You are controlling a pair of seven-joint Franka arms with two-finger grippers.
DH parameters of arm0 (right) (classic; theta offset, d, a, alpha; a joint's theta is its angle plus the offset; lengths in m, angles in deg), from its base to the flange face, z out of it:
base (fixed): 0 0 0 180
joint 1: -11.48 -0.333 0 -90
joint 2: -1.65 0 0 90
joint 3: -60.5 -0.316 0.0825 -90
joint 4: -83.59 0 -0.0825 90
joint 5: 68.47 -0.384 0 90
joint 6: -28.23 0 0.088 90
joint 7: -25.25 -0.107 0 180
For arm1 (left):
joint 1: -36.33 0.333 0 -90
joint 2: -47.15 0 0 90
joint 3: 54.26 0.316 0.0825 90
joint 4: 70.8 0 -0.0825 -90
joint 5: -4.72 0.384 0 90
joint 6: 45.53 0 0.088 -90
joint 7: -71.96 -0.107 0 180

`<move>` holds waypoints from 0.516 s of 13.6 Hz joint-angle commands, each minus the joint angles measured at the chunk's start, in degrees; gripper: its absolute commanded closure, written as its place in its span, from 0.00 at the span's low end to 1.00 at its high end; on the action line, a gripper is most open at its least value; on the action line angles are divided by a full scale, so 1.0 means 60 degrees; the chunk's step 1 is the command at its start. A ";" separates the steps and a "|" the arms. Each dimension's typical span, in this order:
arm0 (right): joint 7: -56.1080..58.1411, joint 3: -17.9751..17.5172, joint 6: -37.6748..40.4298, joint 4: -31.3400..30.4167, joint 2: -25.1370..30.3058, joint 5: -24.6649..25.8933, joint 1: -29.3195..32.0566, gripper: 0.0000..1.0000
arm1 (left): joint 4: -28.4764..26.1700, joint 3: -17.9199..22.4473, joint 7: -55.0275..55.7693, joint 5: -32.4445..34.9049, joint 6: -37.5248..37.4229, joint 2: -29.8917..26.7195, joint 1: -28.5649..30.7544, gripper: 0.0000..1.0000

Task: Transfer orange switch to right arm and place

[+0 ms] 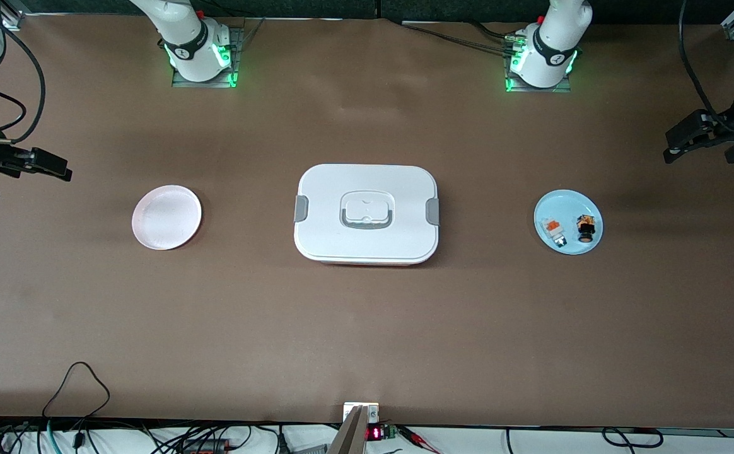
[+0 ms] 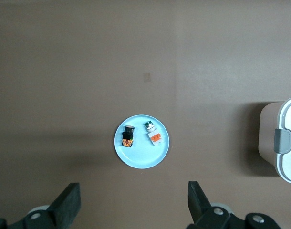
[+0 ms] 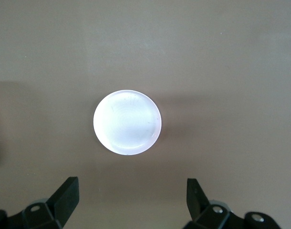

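The orange switch [image 1: 586, 228], a tiny black-bodied part with an orange end, lies on a light blue plate [image 1: 569, 205] toward the left arm's end of the table. The left wrist view shows the switch [image 2: 128, 136] on that plate [image 2: 141, 160] well below the camera. My left gripper [image 1: 679, 144] [image 2: 134, 200] hangs open and empty, high over the table's end beside the plate. My right gripper [image 1: 58, 169] [image 3: 131, 195] hangs open and empty over the right arm's end, high beside a pale pink plate [image 1: 166, 217] [image 3: 127, 122].
A white-bodied part with an orange top [image 1: 555, 231] [image 2: 153, 134] lies beside the switch on the blue plate. A closed white lunch box [image 1: 366, 213] [image 2: 284, 143] with grey latches sits mid-table between the two plates. Cables run along the table's edges.
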 commanded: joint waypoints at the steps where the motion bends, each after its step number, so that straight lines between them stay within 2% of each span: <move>1: 0.0155 0.0040 0.0067 0.0023 0.0059 -0.0191 0.0021 0.00 | 0.0046 -0.0084 0.0020 0.0018 -0.0001 -0.0056 0.0014 0.01; 7: 0.0155 0.0026 0.0067 0.0023 0.0059 -0.0191 0.0021 0.00 | 0.0031 0.0018 -0.0039 0.0090 0.0072 0.0061 -0.0029 0.01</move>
